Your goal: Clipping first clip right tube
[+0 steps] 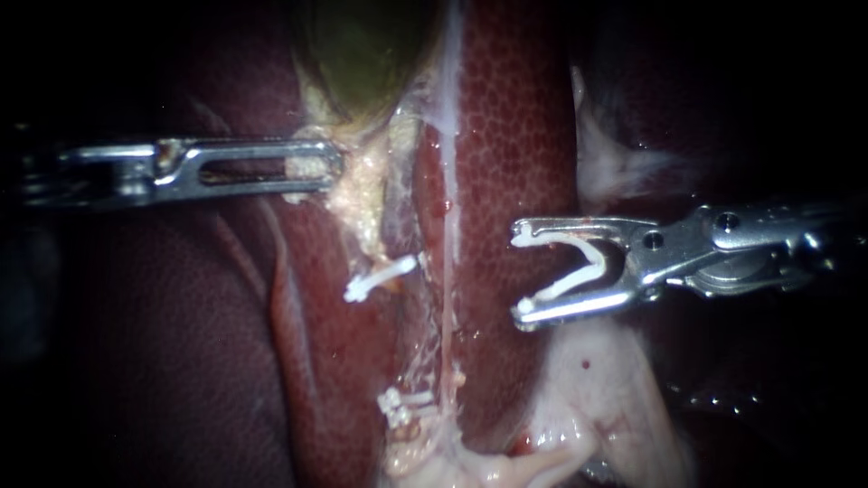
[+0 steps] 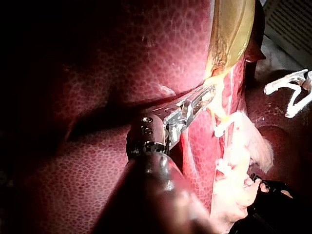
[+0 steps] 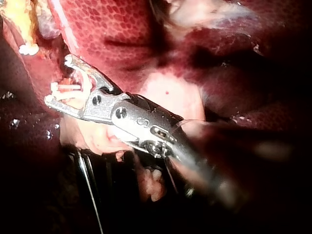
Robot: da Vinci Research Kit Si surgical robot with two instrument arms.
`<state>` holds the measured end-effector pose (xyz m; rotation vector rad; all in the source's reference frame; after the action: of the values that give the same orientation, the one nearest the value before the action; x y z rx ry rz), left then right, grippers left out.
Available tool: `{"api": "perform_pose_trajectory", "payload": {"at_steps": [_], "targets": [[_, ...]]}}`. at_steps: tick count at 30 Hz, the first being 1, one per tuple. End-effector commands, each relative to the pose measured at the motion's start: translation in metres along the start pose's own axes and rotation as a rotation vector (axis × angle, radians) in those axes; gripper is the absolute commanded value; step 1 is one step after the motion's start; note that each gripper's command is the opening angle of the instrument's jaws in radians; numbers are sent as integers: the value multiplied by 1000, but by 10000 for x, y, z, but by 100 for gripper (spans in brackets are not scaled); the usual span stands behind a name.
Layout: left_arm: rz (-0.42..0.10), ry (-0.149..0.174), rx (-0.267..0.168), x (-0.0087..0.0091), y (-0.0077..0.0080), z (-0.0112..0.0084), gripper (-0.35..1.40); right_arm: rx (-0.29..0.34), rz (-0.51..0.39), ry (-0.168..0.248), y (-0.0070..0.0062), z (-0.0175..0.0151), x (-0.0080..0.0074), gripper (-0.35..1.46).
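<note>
Clip (image 1: 597, 262) sits in right instrument's (image 1: 523, 274) wide-spread jaws; left instrument (image 1: 330, 167) grips tissue (image 1: 362, 194); straddle right tube (image 1: 448, 307) squarely before closing.

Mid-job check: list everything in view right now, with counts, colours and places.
liver: one, dark red, mottled, behind everything.
gallbladder: one, green-yellow, top centre.
pale tissue: one strip, cream, below the gallbladder.
tube: one, thin, pinkish-white, running down the middle.
single clip: one, white, left of the tube.
clip cluster: several, white, lower down.
open clip: one, white, in the right instrument's jaws.
left instrument: silver, jaws shut on the pale tissue.
right instrument: silver, right of the tube.
</note>
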<state>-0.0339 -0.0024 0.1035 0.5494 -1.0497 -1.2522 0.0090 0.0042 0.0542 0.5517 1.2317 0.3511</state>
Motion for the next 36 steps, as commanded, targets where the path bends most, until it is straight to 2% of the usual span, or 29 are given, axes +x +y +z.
{"api": "perform_pose_trajectory", "payload": {"at_steps": [1,5,10,16,20,26,36], "targets": [[-10,-9,2,-4,0,-6,-33,0,0,0,0,0,0,60],[-5,-30,-2,-20,-2,-25,-33,0,0,0,0,1,0,60],[3,-48,-1,-31,-7,-39,-32,0,0,0,0,1,-1,60],[5,-51,-1,-33,-11,-43,-32,1,-2,0,1,5,-4,60],[6,-51,-2,-33,-11,-43,-32,9,-8,-1,2,13,-14,60],[6,-51,-2,-33,-11,-43,-30,23,4,-32,9,35,-44,60],[6,-51,-2,-32,-11,-43,-30,55,76,-89,26,79,-112,60]]}}
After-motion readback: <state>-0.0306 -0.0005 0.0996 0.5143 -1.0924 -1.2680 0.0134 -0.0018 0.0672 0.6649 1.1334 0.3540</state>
